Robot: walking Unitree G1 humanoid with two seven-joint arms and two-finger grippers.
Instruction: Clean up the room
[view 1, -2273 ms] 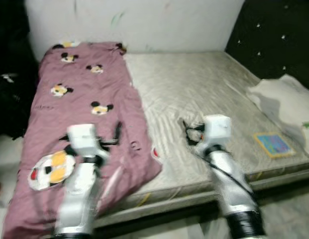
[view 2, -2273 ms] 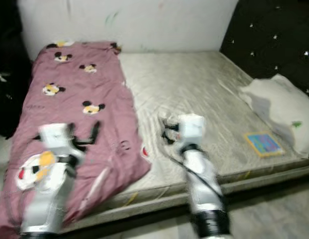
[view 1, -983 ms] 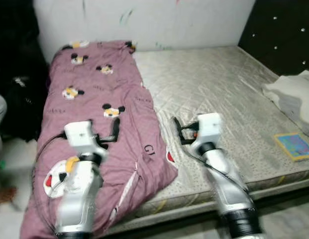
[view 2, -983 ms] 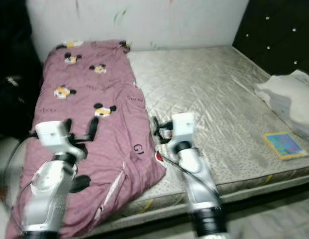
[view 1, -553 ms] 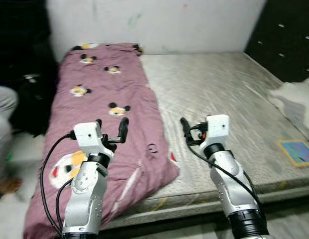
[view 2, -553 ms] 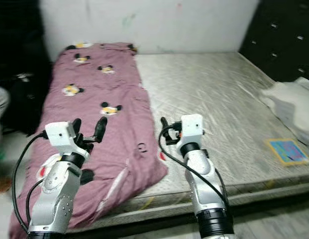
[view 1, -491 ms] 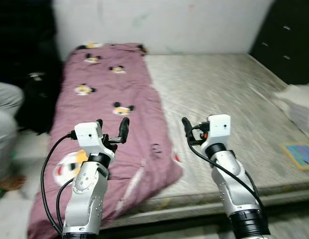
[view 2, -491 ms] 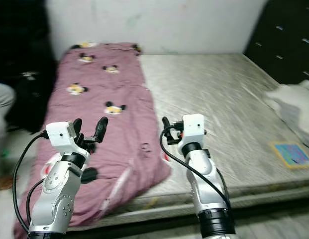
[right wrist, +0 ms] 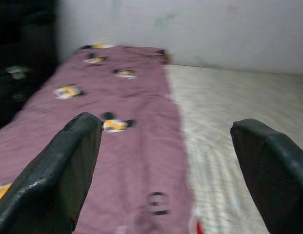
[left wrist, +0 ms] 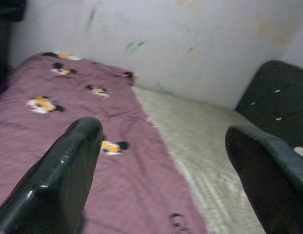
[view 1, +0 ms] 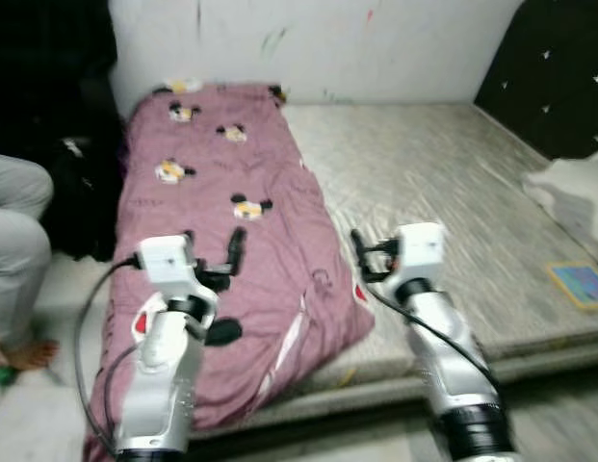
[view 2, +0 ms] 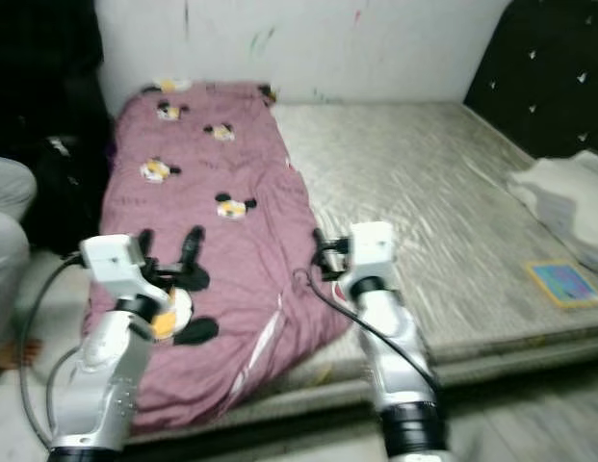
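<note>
One bed with a bare grey mattress (view 1: 443,183). One purple blanket (view 1: 231,241) printed with cartoon mice lies along its left half, beneath and ahead of the left tool (view 1: 214,252); five small mouse prints can be counted on its far part. Two tools in all, the right tool (view 1: 368,255) being the second, each with two black fingers spread apart. One colourful book (view 1: 579,285), well to the right of the right tool. One white pillow (view 1: 573,192) beyond it. One seated person's leg (view 1: 14,241), left of the left tool.

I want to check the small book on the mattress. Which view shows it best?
The right eye view: the book lies whole near the mattress's right edge. The left eye view cuts it at the frame's edge. Both wrist views look toward the blanket instead.
</note>
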